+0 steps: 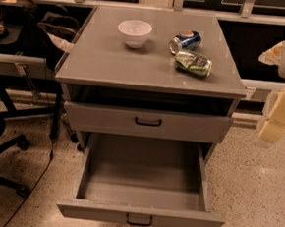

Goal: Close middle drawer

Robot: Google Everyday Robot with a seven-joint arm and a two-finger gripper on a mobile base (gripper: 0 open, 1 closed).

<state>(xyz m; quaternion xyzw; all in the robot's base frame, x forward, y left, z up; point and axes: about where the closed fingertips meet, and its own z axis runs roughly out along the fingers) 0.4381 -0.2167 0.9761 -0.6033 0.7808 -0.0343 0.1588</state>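
The middle drawer is pulled far out of the grey cabinet, toward me. It is wide, deep and empty, with a low flat front and a small dark loop handle at its centre. Above it, the taller-fronted top drawer stands out a little from the cabinet and has its own dark handle. The lowest drawer is hidden under the open one. My gripper, pale yellow and white, hangs at the right edge of the view. It is off to the right of the cabinet, higher than the cabinet top, and touches nothing.
On the cabinet top stand a white bowl and two cans lying on their sides, one blue and one green. An office chair base and a desk are at the left. A cable runs over the speckled floor.
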